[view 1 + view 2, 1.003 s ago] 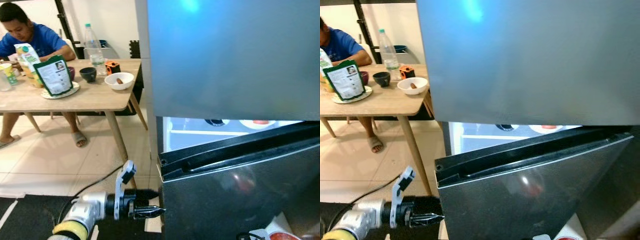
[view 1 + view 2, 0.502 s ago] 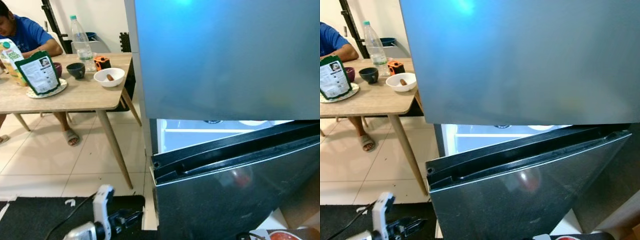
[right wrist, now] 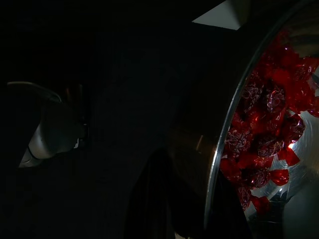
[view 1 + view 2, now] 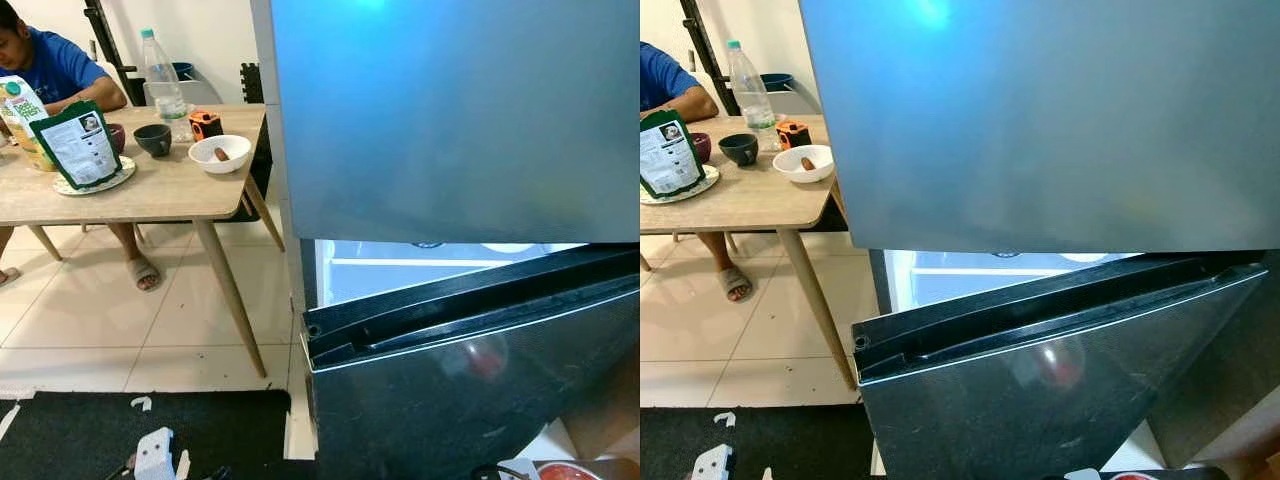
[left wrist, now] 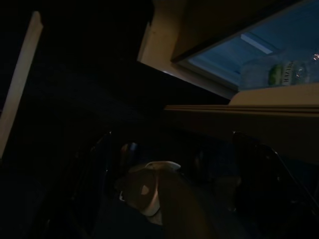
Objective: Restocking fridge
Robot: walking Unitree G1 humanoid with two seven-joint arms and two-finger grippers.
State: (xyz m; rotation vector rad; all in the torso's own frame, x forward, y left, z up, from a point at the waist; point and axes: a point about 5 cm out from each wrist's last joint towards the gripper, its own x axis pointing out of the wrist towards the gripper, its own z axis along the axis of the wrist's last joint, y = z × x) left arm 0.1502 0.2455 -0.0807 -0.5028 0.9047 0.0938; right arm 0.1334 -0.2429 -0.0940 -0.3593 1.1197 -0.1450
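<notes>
L arm [image 4: 155, 458] dropped: 1 s ago its gripper was out level by the fridge door's [image 4: 470, 380] lower corner, 0.5 s ago lower and pulled back, now just the wrist's white bracket at bottom edge over the mat [image 4: 120, 425], fingers out of frame. Door gap about the same as 1 s ago, about as much lit shelf [image 4: 420, 268] showing. Cam swung right in the first half-sec, table [image 4: 150, 195] shifted toward the L of the head views; barely any shift since.
</notes>
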